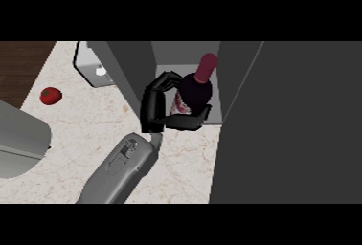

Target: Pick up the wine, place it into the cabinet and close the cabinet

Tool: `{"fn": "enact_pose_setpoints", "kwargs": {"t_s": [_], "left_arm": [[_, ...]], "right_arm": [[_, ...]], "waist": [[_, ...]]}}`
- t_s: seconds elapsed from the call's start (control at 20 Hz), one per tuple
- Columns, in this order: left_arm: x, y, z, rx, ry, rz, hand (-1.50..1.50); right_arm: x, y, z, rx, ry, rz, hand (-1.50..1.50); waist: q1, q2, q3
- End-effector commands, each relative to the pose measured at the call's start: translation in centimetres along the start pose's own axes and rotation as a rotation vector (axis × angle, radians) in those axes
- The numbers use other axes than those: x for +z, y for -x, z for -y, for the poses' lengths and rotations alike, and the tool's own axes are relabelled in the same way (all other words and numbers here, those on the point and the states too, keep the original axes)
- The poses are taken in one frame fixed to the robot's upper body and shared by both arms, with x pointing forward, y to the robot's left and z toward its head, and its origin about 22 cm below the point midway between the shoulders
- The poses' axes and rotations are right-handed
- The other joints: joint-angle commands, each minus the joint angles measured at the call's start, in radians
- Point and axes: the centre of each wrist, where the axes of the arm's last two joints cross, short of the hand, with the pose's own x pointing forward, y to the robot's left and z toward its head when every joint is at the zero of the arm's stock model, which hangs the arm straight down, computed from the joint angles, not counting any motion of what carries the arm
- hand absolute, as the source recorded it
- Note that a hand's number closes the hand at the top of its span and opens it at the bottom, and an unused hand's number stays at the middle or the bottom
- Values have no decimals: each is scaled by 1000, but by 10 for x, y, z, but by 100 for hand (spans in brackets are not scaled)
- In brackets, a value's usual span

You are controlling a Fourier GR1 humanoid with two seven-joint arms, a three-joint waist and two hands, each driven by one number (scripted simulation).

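The wine bottle (pixel 194 91), dark with a maroon neck and a pale label, leans in the opening of the grey cabinet (pixel 290 119), its neck pointing away from me. My left hand (pixel 152 107) comes in from the left of the bottle and is shut on its body, with fingers curled over the far side and the thumb across its near side. The cabinet door (pixel 130 72) stands open just right of the hand. My right hand does not show; only a grey rounded object lies at the left edge.
A red tomato (pixel 50 95) lies on the marble counter (pixel 78 129) at the left. A light grey boxy object (pixel 96 67) stands left of the cabinet. Dark wood (pixel 21 62) borders the counter's far left.
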Motion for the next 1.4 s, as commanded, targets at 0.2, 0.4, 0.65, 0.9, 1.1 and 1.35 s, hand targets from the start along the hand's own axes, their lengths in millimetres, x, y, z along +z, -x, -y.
{"fn": "enact_pose_setpoints", "kwargs": {"t_s": [0.2, 0.4, 0.65, 0.9, 1.1, 1.35], "left_arm": [[-6, 18, -29, 9, -26, -44, 150], [-37, 9, -15, 6, -16, -46, 150], [-45, 15, -8, 15, -20, -102, 150], [-61, 31, -22, -42, -21, -102, 150], [-68, 23, -10, -47, -39, -95, 150], [-92, 13, -26, -102, -59, -19, 150]], "right_arm": [[32, -24, 3, -45, -34, 51, -150], [28, -22, -2, -46, -15, 38, -150], [11, -8, 3, -50, -15, 58, -150], [19, -9, 1, -55, -28, 49, -150], [22, -9, -7, -57, -36, 45, -150], [33, -14, 0, -56, -39, 49, -150]], "waist": [[1, -1, 0], [-3, 0, 0], [-8, 2, 0], [-15, 5, 0], [-18, 4, 0], [-23, 5, 0]]}}
